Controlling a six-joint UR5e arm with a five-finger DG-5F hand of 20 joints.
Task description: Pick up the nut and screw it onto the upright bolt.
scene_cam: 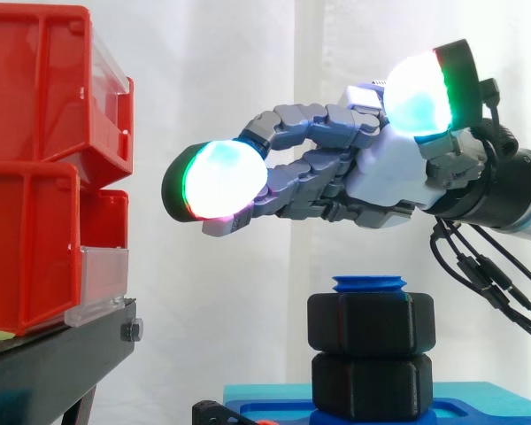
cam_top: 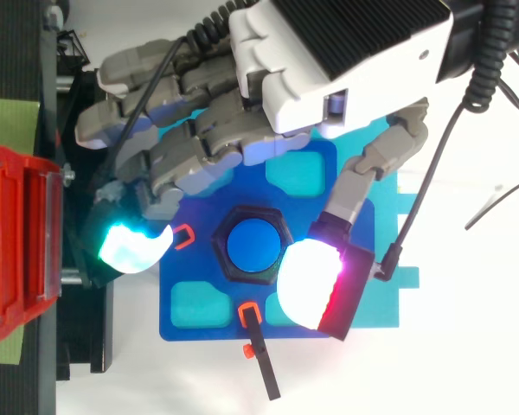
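Two black nuts (scene_cam: 372, 323) sit stacked on one blue bolt (scene_cam: 369, 283). The hand (scene_cam: 389, 173) hovers clear above them, its fingers loosely spread.

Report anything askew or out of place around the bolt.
Nothing stands out. The upper nut and lower nut sit level on the upright blue bolt, and the robot hand hovers above, open and empty.

— Colours on the fixture?
— Blue bolt (scene_cam: 369, 284); black upper nut (scene_cam: 372, 323) and black lower nut (scene_cam: 372, 385); blue base (cam_top: 208, 322) with teal recesses (cam_top: 195, 303) and orange clips (cam_top: 249, 313).
— And around it?
— Red bins (scene_cam: 35, 106); black stand (scene_cam: 44, 363); white curtain (scene_cam: 248, 53); robot hand (scene_cam: 389, 173) grey and white, pads (scene_cam: 221, 177) glowing white-cyan, rimmed green and magenta.
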